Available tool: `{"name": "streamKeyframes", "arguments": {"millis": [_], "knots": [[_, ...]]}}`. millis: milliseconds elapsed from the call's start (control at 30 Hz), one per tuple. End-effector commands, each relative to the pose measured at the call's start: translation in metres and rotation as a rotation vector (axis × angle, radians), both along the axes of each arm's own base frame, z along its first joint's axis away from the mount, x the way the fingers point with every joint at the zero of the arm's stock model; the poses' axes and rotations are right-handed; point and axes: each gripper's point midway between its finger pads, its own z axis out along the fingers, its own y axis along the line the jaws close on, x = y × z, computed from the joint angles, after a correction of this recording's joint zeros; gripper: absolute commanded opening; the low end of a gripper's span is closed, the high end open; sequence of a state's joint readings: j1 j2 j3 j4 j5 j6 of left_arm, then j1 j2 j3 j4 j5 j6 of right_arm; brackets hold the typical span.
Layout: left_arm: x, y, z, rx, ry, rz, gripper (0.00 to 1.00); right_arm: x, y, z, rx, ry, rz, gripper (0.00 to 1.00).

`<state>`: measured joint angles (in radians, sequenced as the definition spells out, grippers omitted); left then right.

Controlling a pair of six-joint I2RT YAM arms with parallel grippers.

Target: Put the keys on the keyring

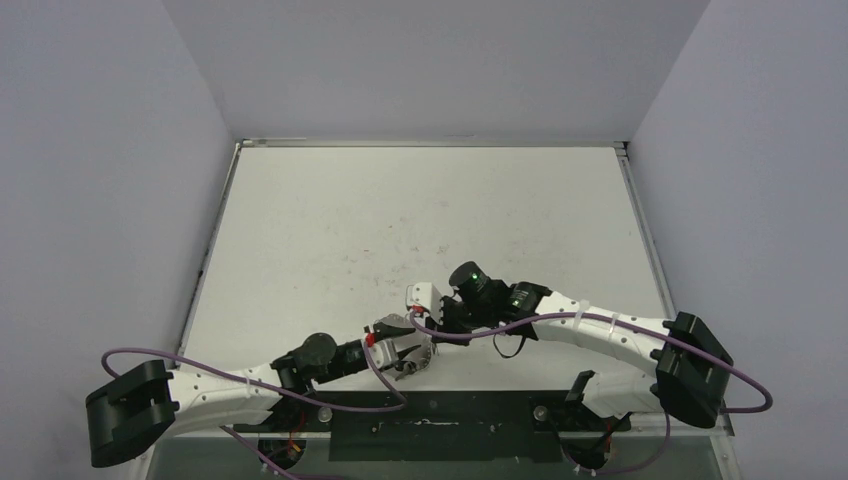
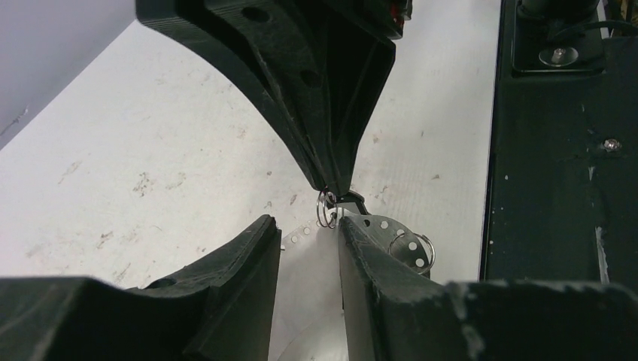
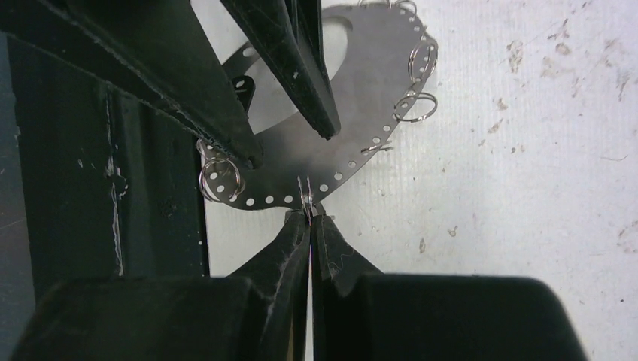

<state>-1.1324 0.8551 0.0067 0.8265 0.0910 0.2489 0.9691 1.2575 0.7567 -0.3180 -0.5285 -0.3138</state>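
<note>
Close to the near edge of the surface [image 3: 527, 188], just beside the black mounting strip [image 2: 557, 188], the keyring [image 3: 353, 150] lies between the two arms. It is a flat silvery band pierced with holes along its rim and hung with several small split rings [image 3: 417, 105]. The right fingers [image 3: 290, 248] are clenched tip to tip on one of them. This pinched ring [image 3: 305, 192] stands edge-on at the band's outer rim. The hold looks meant to steady the ring, and the band with it, so something can be worked onto it. The left fingers [image 2: 241, 278] are released and apart, grasping nothing, one tip over the band and the other beside it, as if placed to take a hold. The key I cannot make out for certain. A small dark loop [image 2: 352, 201] just beside the pinched ring may be its black end.

Room is tight: both sets of tips crowd the same stretch of rim, and the strip's edge runs close along the band on the near side. Bare surface opens toward the far side, well apart from the walls, so drawing apart seems safest that way
</note>
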Motion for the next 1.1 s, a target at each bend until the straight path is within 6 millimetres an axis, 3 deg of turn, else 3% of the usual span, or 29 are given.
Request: {"name": "streamKeyframes", "arguments": {"millis": [0,267,633,733,933,1067], "knots": [[0.003,-0.006,0.006,0.009,-0.010,0.002,0.33,0.008,0.001,0.003,-0.109,-0.005,-0.041,0.00],[0.006,-0.017,-0.004,0.026,0.003,-0.008,0.33,0.002,0.014,0.009,-0.067,0.006,-0.024,0.00],[0.007,-0.032,0.001,0.012,-0.002,-0.039,0.30,0.000,0.012,0.008,-0.070,0.004,-0.021,0.00],[0.007,-0.034,-0.002,0.020,0.003,-0.047,0.23,0.001,0.013,0.010,-0.065,0.002,-0.021,0.00],[0.005,-0.035,-0.011,0.055,0.018,-0.059,0.00,0.001,0.012,0.012,-0.061,-0.007,-0.022,0.00],[0.004,-0.035,-0.013,0.074,0.022,-0.063,0.00,0.004,0.012,0.013,-0.056,-0.018,-0.029,0.00]]}}
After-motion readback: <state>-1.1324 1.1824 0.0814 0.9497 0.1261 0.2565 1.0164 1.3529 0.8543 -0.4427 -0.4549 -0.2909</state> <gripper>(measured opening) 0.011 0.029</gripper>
